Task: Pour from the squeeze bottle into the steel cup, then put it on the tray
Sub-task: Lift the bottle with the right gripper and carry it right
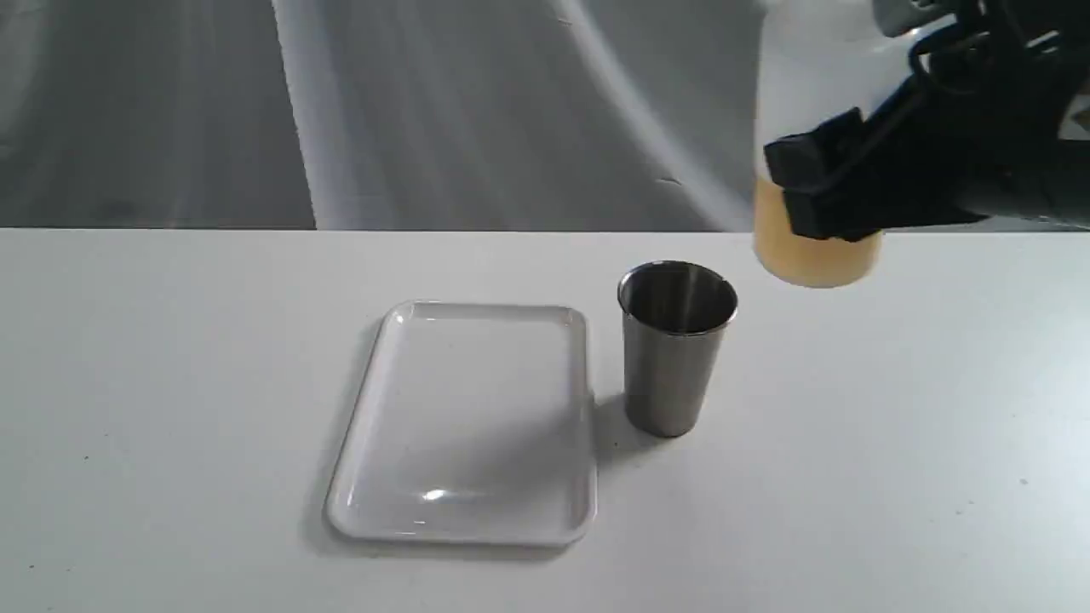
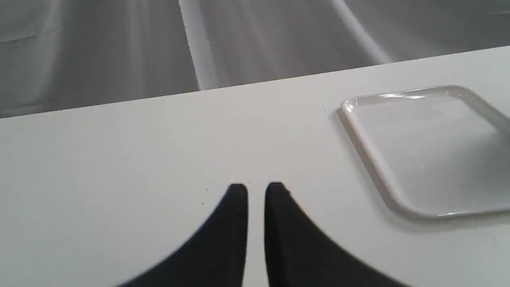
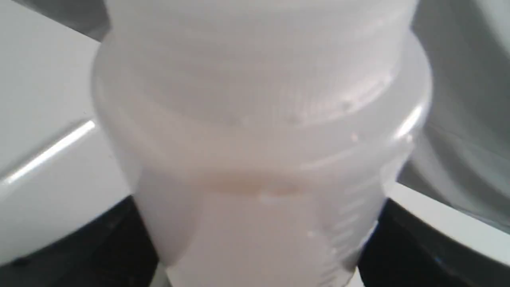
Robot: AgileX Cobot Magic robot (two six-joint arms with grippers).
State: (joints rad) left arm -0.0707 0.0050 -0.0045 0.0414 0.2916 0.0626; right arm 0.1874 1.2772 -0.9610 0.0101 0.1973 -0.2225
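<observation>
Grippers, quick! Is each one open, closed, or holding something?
Left gripper: closed to a thin gap, holding nothing.
Right gripper: closed on the translucent whitish plastic squeeze bottle with amber liquid inside.

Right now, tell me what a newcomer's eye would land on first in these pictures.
The squeeze bottle, amber liquid pooled in its base, hangs in the air at the exterior view's upper right, clamped in the right pincer. Below and left of it the steel cup stands upright on the white table, just off the right edge of the glossy white tray.
</observation>
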